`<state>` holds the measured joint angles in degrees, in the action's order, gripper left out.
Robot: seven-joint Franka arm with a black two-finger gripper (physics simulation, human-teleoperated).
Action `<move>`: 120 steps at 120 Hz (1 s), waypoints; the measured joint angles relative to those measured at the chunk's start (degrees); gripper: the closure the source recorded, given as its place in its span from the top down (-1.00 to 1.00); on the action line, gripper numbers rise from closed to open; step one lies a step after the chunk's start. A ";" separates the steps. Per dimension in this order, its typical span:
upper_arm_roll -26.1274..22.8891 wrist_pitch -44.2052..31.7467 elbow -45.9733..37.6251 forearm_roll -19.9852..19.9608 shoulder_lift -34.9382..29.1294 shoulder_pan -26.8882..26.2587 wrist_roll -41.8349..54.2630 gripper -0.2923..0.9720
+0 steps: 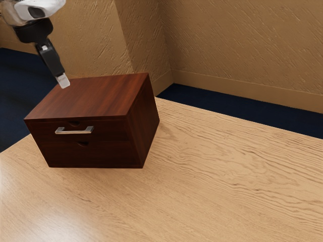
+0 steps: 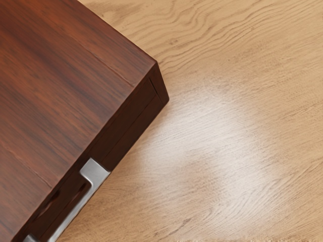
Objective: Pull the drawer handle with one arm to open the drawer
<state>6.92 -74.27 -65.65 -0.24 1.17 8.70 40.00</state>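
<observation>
Counter (image 1: 212, 191) up front: pale wood, with free room ahead of the drawer side, which we judge is what lets the drawer slide out. On it, toward the exterior view's left, sits the cabinet (image 1: 96, 96), drawer side facing the camera. On the upper drawer front (image 1: 111, 130) is the handle (image 1: 74, 130), a horizontal metal bar standing proud of the wood, presumably so a grip can get behind it. That front looks flush with the carcass, so we read the drawer as shut; pull not yet done.

Our hand (image 1: 62, 79) hovers high in front of the cabinet's drawer side, well apart from the handle, touching nothing. Can't tell from this angle whether it's spread or pressed together.

Wrist view looks down on the cabinet top (image 2: 60, 91), handle just past its front edge. So we're above and in front of the target. Likely next: down.

Count: one arm (image 1: 33, 22), one hand, one cabinet, one handle, two drawer fronts as far as we can tell.
</observation>
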 joint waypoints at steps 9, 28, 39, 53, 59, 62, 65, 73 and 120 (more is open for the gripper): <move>0.27 0.09 -0.01 -0.01 0.35 -0.15 1.61 0.53; 0.44 0.33 -0.14 0.01 0.30 -0.31 4.27 0.53; 2.76 1.31 -3.13 0.88 -2.30 -3.04 5.90 0.53; 4.40 -2.39 -23.42 2.98 -15.86 0.34 13.35 0.53; 4.52 -7.10 -31.53 3.48 -20.08 5.67 18.63 0.53; 4.53 -9.52 -33.42 3.62 -20.11 8.21 21.57 0.54; 4.55 -11.72 -34.30 3.75 -19.36 10.10 24.42 0.54; 4.57 -16.41 -33.46 3.97 -15.23 12.41 31.48 0.54; 11.27 -40.41 -56.27 1.06 -27.31 9.19 61.03 0.52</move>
<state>18.19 -114.68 -121.92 0.82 -26.14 17.88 101.03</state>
